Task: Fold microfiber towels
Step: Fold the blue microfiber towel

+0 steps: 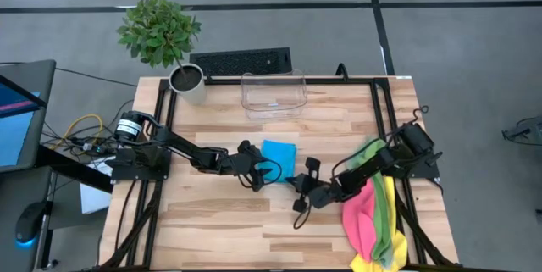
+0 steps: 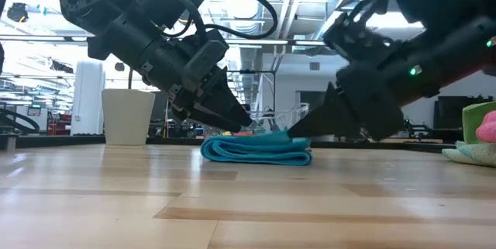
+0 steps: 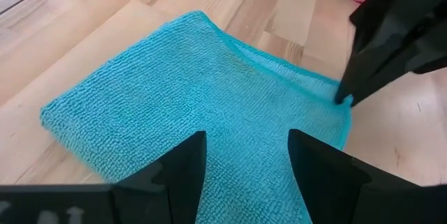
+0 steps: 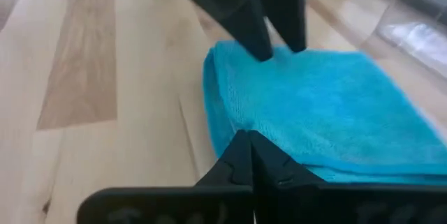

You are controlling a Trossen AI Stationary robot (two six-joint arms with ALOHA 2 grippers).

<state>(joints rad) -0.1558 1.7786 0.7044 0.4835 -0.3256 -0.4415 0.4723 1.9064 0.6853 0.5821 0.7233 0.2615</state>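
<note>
- The right gripper [image 4: 249, 155] has its fingers pressed fully together at the near edge of the blue towel [image 1: 279, 151]; the tips meet at the cloth's edge, and whether any fabric is pinched between them cannot be told.
- The left gripper [image 3: 246, 155] stands spread over the towel's opposite side, its fingers [image 3: 183, 165] apart with the cloth showing between them, grasping nothing.
- The blue towel lies folded in several layers near the middle of the table [image 1: 220, 225], between the two grippers.
- To do this step well, I judge the right gripper should lift a little to check that it has only the top layer, while the left one pins the stack so the fold does not slide or open.
- Moving slowly and low would likely keep the edges lined up; a pull toward the right arm could drag the whole bundle.
- The other towels [image 1: 377, 221], pink, green and yellow, lie heaped at the table's right edge, under the right arm.
- A clear plastic bin [image 1: 273, 92] sits at the far edge, with a potted plant [image 1: 161, 39] at the far left corner and a keyboard [image 1: 240, 60] behind the bin.
- Beyond the table, the low view shows a bright workshop with ceiling lights.
</note>
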